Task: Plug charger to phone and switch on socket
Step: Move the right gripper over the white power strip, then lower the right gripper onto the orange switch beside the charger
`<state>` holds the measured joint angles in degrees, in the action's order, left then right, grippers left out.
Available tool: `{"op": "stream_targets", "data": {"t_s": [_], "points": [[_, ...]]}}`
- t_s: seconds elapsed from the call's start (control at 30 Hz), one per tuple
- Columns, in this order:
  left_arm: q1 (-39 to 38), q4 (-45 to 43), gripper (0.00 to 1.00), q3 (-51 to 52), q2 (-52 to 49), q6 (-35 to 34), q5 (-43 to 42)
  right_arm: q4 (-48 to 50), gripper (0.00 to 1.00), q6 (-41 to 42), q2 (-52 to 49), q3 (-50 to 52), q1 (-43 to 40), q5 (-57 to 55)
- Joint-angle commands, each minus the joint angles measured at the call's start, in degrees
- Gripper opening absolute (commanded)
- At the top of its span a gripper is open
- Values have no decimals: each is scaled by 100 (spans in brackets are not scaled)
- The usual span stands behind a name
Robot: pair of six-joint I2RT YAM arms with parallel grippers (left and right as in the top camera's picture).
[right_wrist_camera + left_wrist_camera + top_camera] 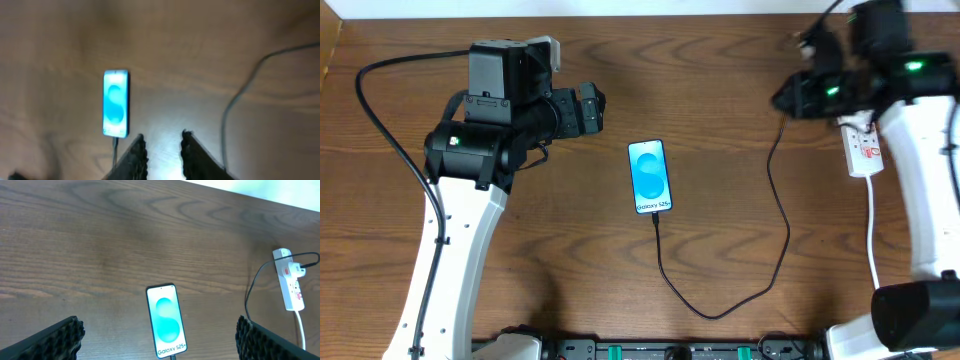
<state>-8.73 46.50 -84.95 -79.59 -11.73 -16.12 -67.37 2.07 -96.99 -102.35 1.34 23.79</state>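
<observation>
The phone [650, 176] lies flat mid-table, its blue screen lit, with "Galaxy" text at its near end. The charger's plug tip [656, 216] sits in that near end. Its thin black cable [775, 230] loops toward the front and runs up to the white adapter head [298, 270] on the socket [865, 150] at the right. My left gripper [592, 108] hovers left of the phone, wide open and empty, the phone [166, 321] between its pads in the left wrist view. My right gripper [785, 98] hangs left of the socket's far end. Its fingers [137, 150] stand a narrow gap apart with nothing between them.
The socket's white cord [872, 230] runs toward the front right beside the right arm's white link [920, 180]. The left arm's base and black cable [390, 120] occupy the left side. The table's far edge [250, 190] lies beyond the phone.
</observation>
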Motion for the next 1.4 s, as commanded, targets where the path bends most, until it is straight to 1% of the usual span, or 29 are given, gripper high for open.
{"op": "stream_targets", "data": {"t_s": [0.0,0.07,0.37,0.5,0.6,0.73,1.1,1.37], "points": [[4,20,98,-26,59,72,57,-175,9,-92,68,-466,-428,-264],[4,20,98,-26,59,74,57,-262,1,-87,68,-643,-743,-286],[4,20,98,-26,59,74,57,-212,1,-74,-81,-737,-2116,-245],[4,20,98,-26,59,72,57,-7,1,240,-455,-732,-2553,-247],[4,20,98,-26,59,74,57,122,1,431,-800,-730,-2695,-219],[4,20,99,-26,59,72,57,264,1,476,-1266,-730,-2791,-219],[4,20,98,-26,59,72,57,608,1,363,-2404,-730,-2983,-114],[4,20,98,-26,59,72,57,721,1,334,-2747,-730,-3071,-72]]}}
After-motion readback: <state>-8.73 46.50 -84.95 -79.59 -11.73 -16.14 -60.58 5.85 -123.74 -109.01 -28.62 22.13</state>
